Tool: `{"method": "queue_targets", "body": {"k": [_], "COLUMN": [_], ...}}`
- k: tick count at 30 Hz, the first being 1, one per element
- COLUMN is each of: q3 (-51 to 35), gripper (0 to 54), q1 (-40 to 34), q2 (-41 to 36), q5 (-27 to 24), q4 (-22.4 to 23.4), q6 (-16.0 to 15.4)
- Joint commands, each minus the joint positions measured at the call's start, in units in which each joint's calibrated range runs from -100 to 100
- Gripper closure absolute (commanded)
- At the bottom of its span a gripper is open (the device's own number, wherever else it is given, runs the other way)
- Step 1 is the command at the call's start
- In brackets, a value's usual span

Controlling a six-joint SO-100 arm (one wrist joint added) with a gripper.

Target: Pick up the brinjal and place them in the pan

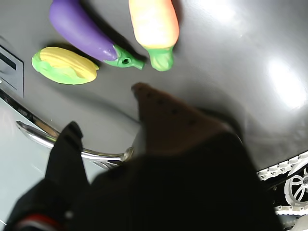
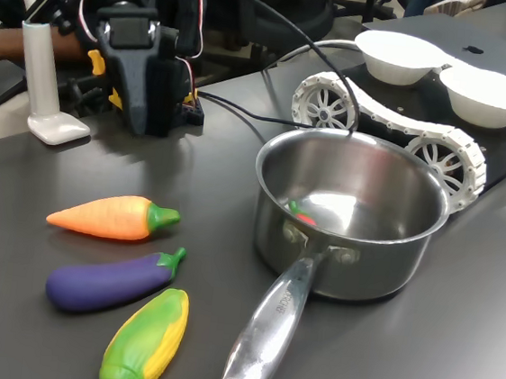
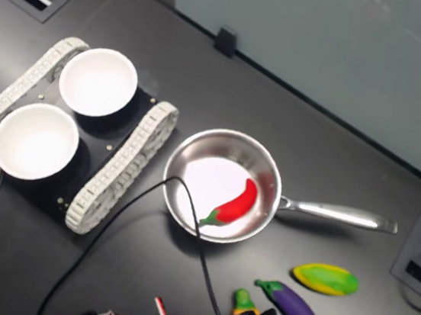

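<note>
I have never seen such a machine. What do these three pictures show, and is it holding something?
This is a small robot arm on a dark table. Two pictures come from cameras standing off the arm; the third is from a camera on its wrist, looking down past the gripper, which is open and holds nothing. On the table lie a toy brinjal, a carrot and a corn cob. The steel pan holds a red chilli. Two white bowls sit on a tracked vehicle.
</note>
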Motion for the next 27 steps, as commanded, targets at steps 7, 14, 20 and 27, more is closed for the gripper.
{"method": "queue_targets", "body": {"k": [7, 14, 20, 27], "q3": [-7.74, -8.74, -7.29, -6.93], "gripper": [30.3, 25.3, 25.1, 23.7], "q1": [1.69, 2.49, 2.61, 3.30], "q2": [5.30, 10.02, 12.30, 16.43], "q5": [0.44, -0.63, 0.68, 0.68], "q4": [-6.84, -9.40, -11.53, -13.66], "q6": [-0.34, -0.26, -0.26, 0.25]}}
